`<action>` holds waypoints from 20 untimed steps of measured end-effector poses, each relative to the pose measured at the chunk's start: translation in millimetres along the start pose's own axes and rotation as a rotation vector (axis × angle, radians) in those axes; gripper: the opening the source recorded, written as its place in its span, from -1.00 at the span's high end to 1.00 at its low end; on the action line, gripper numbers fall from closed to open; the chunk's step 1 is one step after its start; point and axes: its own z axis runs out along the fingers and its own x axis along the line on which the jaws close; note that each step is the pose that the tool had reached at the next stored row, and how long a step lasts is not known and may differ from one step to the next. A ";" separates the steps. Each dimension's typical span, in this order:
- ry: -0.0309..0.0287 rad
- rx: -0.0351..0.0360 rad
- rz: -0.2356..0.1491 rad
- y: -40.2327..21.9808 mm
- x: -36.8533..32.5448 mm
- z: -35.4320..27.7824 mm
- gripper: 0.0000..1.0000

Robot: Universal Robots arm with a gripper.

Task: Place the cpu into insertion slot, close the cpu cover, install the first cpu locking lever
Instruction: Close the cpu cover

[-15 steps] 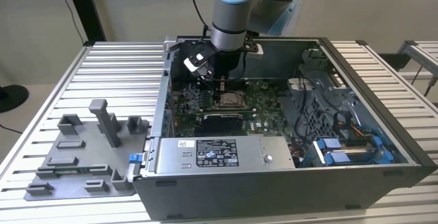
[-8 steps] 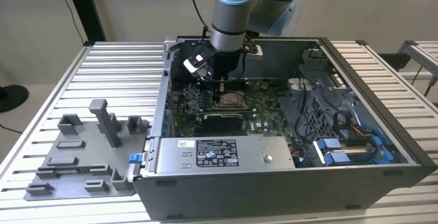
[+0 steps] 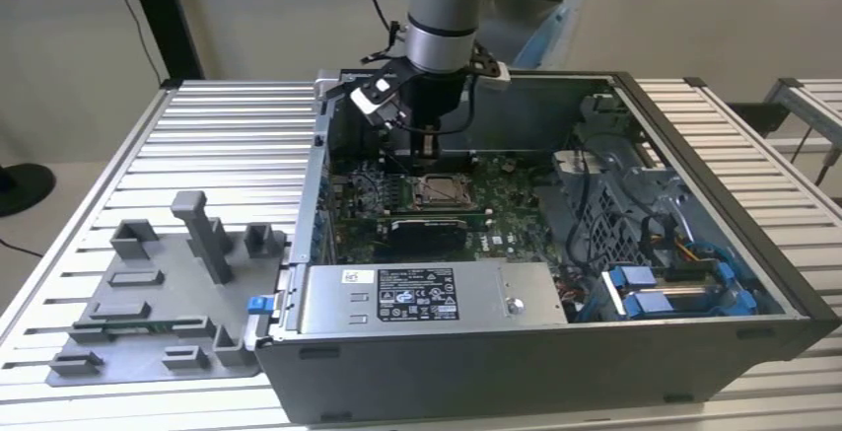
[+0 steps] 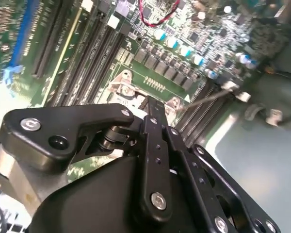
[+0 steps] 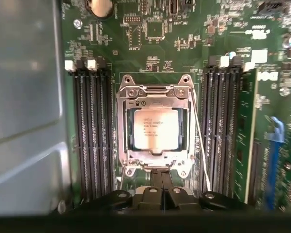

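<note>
Chip [image 5: 155,128] seated in socket [image 3: 421,194], cover [image 5: 154,95] down over it. Empty tool [image 5: 161,175], fingers pinched together, at socket's 12 o'clock edge in exterior view. Step in hand, likely: first lever [image 5: 200,141], thin wire, looks unlatched; calls for precise contact.

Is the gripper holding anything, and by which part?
Nothing seems held: the gripper is shut on itself by the edge of the cpu cover, with the cpu seated.

Memory slots [image 5: 92,131] hem the cpu cover [image 5: 155,94] on two sides; the case wall [image 5: 24,97] stands beside one bank.
</note>
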 end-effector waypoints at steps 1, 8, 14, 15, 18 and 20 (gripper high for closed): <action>-0.0001 0.0001 0.000 -0.4 0.1 -4.5 1.00; 0.0004 -0.0139 -0.001 -16.0 -0.1 -11.7 1.00; 0.0046 -0.0146 -0.001 -29.6 -1.1 -4.8 1.00; 0.0104 -0.0141 -0.002 -29.9 -2.1 -4.6 1.00; 0.0336 -0.0116 -0.003 -30.0 -6.0 -5.6 1.00; 0.0377 -0.0115 -0.003 -30.4 -5.9 -10.7 1.00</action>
